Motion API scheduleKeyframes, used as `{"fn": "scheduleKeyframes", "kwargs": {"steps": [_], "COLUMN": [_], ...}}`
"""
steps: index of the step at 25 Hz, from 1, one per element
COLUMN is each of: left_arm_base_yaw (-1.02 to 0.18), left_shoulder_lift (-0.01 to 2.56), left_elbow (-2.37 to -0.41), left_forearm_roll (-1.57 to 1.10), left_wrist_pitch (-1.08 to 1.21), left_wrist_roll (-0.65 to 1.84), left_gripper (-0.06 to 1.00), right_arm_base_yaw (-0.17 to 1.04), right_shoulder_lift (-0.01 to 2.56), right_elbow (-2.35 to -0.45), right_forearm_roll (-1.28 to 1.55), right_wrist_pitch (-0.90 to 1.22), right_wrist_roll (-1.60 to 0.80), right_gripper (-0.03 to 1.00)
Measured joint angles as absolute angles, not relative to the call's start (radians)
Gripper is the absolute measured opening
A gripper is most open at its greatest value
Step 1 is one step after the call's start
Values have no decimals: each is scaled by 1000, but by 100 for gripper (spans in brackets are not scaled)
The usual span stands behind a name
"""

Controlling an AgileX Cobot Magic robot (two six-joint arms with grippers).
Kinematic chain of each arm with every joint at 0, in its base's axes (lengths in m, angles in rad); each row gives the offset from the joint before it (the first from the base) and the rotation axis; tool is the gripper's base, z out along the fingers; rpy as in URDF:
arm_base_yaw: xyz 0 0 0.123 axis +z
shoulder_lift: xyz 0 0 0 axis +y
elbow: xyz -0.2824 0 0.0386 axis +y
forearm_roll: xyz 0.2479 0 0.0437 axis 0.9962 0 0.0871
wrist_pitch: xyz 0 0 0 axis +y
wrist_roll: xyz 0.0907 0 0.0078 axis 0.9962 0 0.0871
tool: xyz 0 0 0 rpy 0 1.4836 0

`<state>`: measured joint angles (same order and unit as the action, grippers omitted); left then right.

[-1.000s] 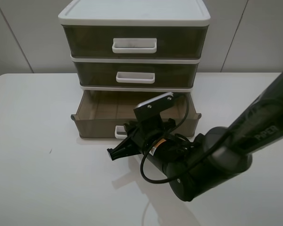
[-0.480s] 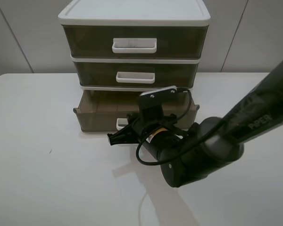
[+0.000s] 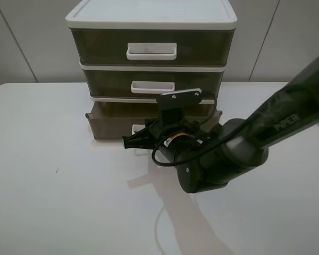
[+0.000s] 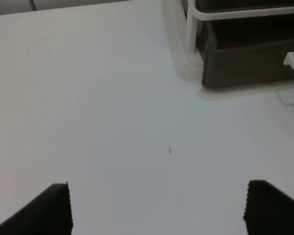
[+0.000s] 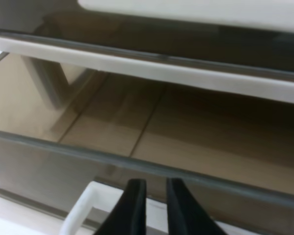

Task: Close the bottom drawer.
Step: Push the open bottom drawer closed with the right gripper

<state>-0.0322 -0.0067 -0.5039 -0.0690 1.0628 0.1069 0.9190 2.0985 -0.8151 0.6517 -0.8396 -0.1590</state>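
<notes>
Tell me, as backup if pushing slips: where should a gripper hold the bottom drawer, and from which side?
Take the white loop handle at the front middle of the bottom drawer, coming straight from the front. It juts out from the wide, smooth front wall, so a finger could likely slip behind its bar. The right gripper is lined up there.

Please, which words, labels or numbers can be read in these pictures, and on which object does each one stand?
"PiPER": white letters on the dark right arm.
Small orange sticker near that arm's wrist: too small to read.
Drawer unit and both wrist views: no text visible.
</notes>
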Motion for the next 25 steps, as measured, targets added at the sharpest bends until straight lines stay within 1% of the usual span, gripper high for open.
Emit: {"fn": "scheduleKeyframes", "kwargs": {"steps": [5, 17, 25], "left_arm_base_yaw": [-32, -32, -32], "left_shoulder_lift": [-7, -7, -7], "left_elbow": [-504, -504, -504], "left_forearm_roll": [-69, -69, -69], "left_wrist_pitch": [1063, 1063, 1063], "left_wrist_roll": [107, 107, 107], "left_gripper": [72, 72, 72], "right_arm_base_yaw": [900, 902, 891], "right_shoulder_lift": [2141, 2214, 2228], "right_elbow": [-854, -967, -983], "right_forearm_roll": [678, 715, 751], "right_wrist_pitch": [-843, -841, -869], "right_wrist_roll": [-158, -157, -157], "right_gripper": [2, 2, 2]}}
